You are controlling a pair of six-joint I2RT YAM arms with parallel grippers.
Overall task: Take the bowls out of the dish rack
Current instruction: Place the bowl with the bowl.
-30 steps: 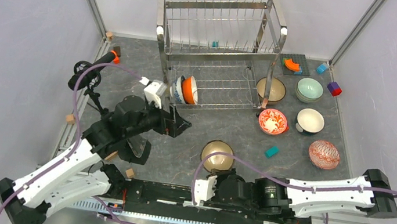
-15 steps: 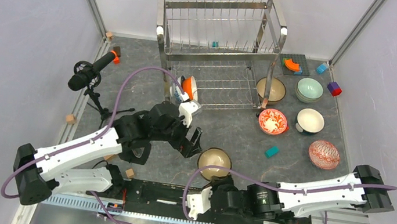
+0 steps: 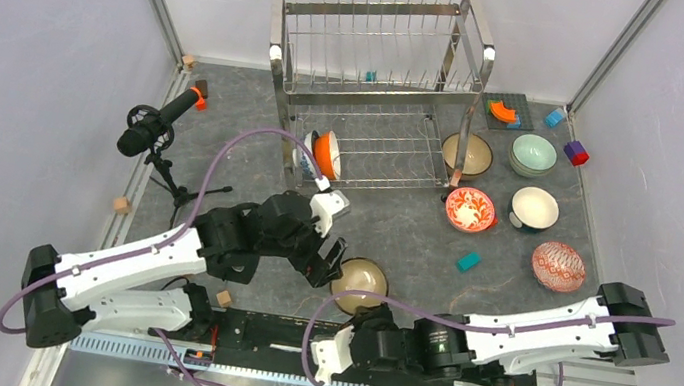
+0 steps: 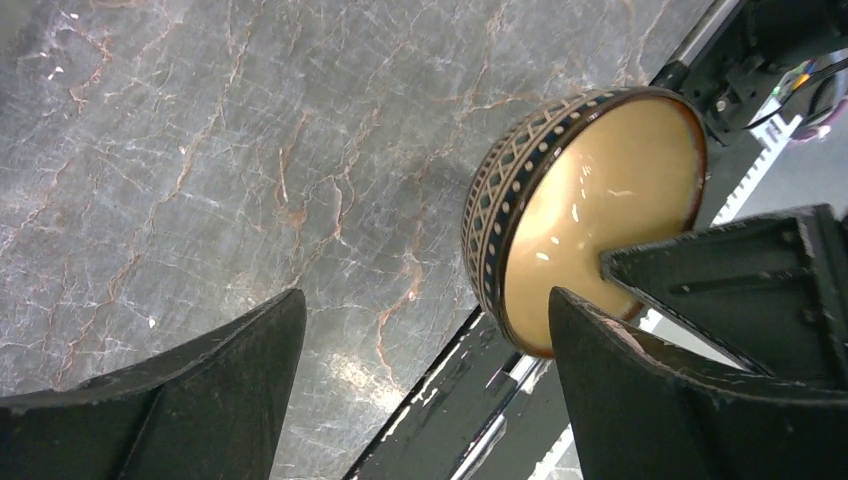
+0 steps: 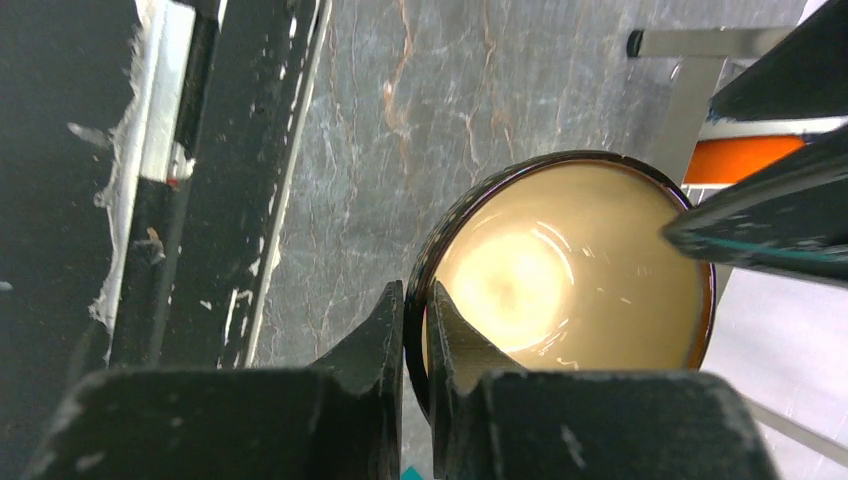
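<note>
On the dish rack's [image 3: 282, 53] lower tier, at its left end, a blue-and-white bowl [image 3: 307, 154] and an orange bowl [image 3: 328, 154] stand on edge. Nearer, the left gripper [image 3: 326, 264] gapes wide just beside the brown-gold bowl [image 3: 361, 279], whose near rim the right gripper [image 5: 415, 295] pinches.

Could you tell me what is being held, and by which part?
The right end effector pinches the tan bowl by its rim; the left end effector holds nothing.

Microphone [image 3: 154, 124] left; teal block [image 3: 468, 261] near centre
</note>
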